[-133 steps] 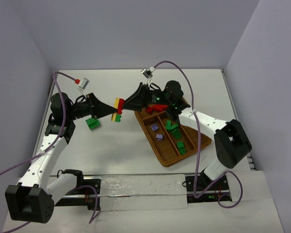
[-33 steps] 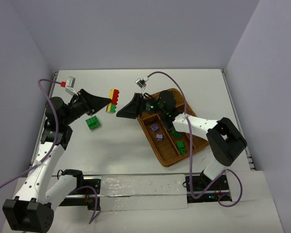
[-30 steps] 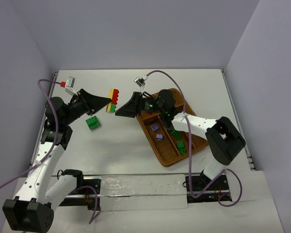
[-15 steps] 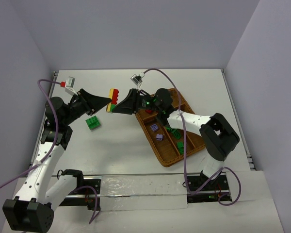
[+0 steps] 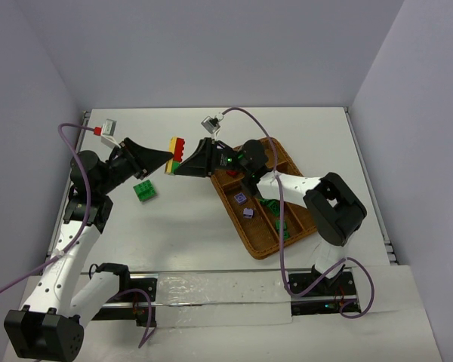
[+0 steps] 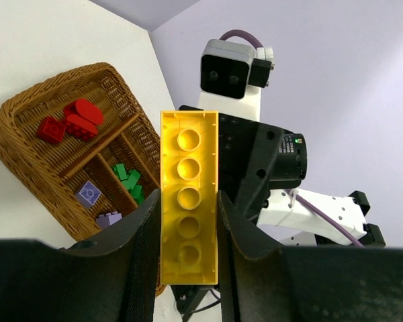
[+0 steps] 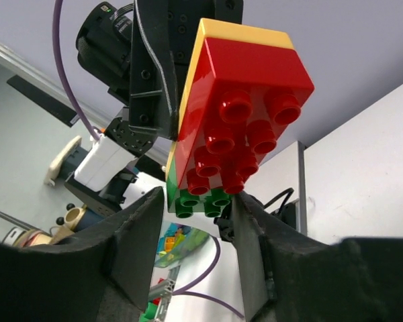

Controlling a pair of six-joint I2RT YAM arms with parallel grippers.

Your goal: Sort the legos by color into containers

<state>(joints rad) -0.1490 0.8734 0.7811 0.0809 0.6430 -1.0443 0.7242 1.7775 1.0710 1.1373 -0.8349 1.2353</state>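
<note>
Up in the air between the two arms: brick clump [image 5: 177,151] of yellow, red and green, held tight by the left gripper [image 5: 168,157]. At its green end, the right gripper [image 7: 200,201], a finger on each side; pinching or not, cannot tell. Bare table [image 5: 196,226] below, tray [image 5: 258,254] just right, loose green brick [image 5: 143,191] left. Closer in than a second ago.
</note>
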